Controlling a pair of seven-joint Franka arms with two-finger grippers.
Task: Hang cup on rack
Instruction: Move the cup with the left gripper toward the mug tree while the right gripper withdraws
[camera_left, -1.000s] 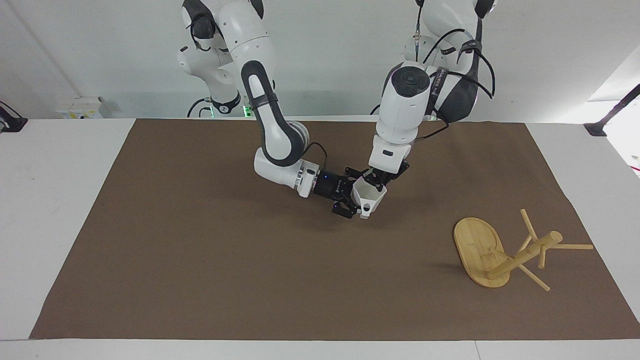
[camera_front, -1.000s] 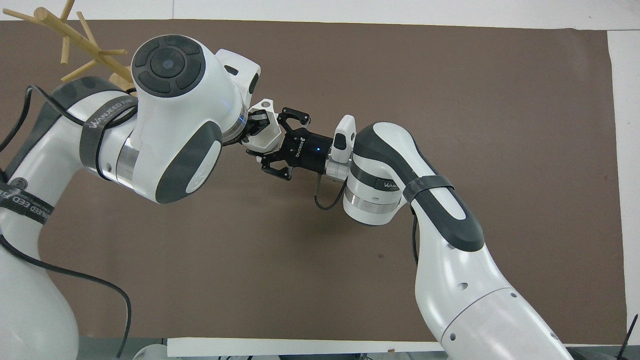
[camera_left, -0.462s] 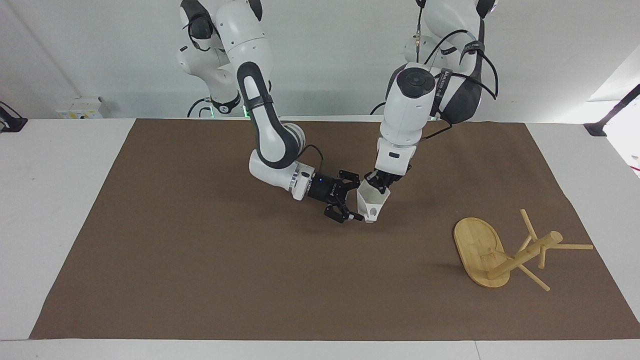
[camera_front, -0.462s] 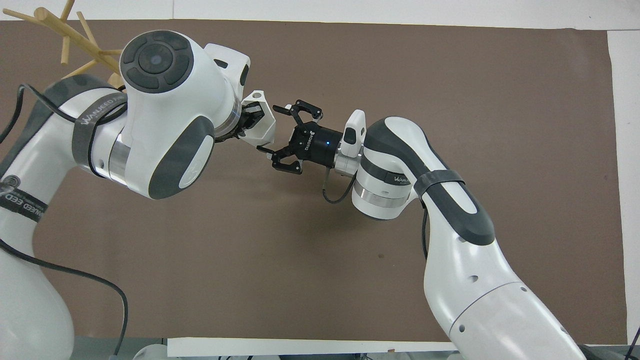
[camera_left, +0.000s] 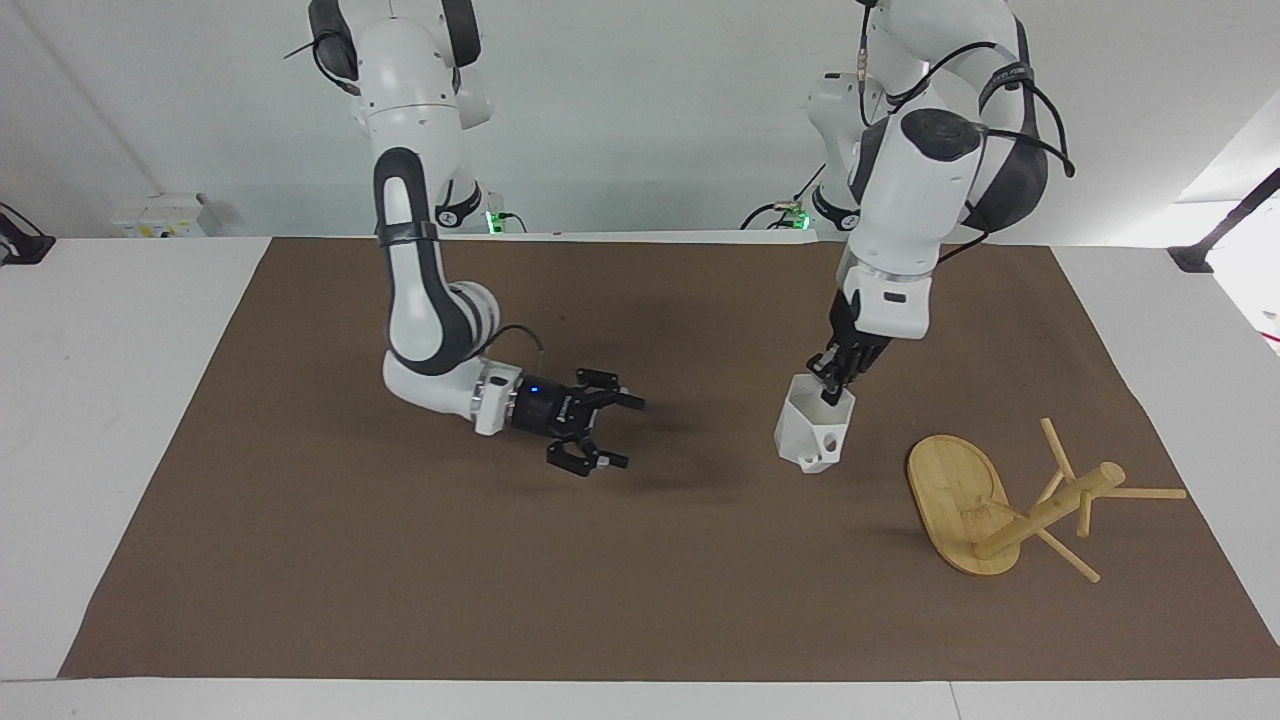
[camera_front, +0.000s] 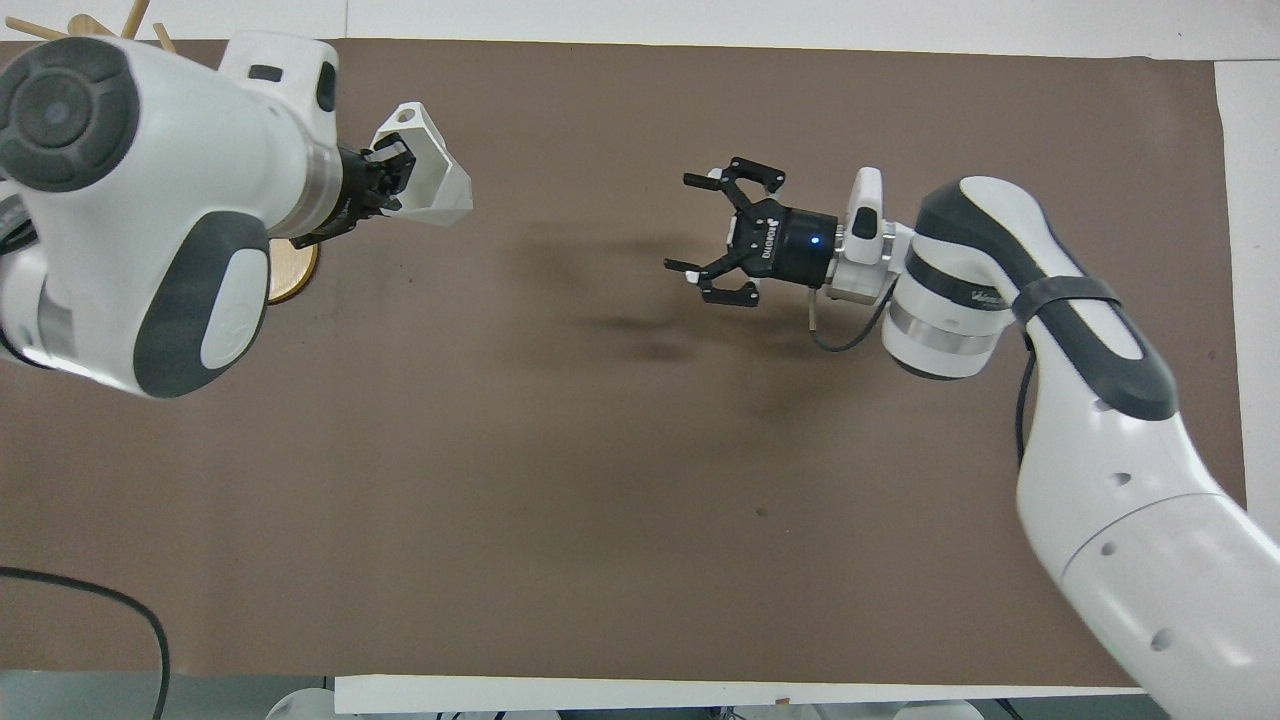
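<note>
The white faceted cup (camera_left: 812, 435) hangs from my left gripper (camera_left: 832, 390), which is shut on its rim, over the brown mat close to the rack's base. The handle with its hole points down and away from the robots. The cup also shows in the overhead view (camera_front: 425, 185), held by the left gripper (camera_front: 390, 175). The bamboo rack (camera_left: 1040, 512) stands upright toward the left arm's end of the table, its oval base (camera_left: 955, 500) flat on the mat. In the overhead view my left arm hides most of the rack (camera_front: 292, 272). My right gripper (camera_left: 628, 432) is open and empty, low over the mat's middle (camera_front: 680, 222).
The brown mat (camera_left: 400, 560) covers most of the white table (camera_left: 100, 400). The rack's thin pegs (camera_left: 1145, 493) stick out over the mat near its edge at the left arm's end.
The right gripper let go of the cup and drew back toward the right arm's end. The left gripper carried the cup toward the rack.
</note>
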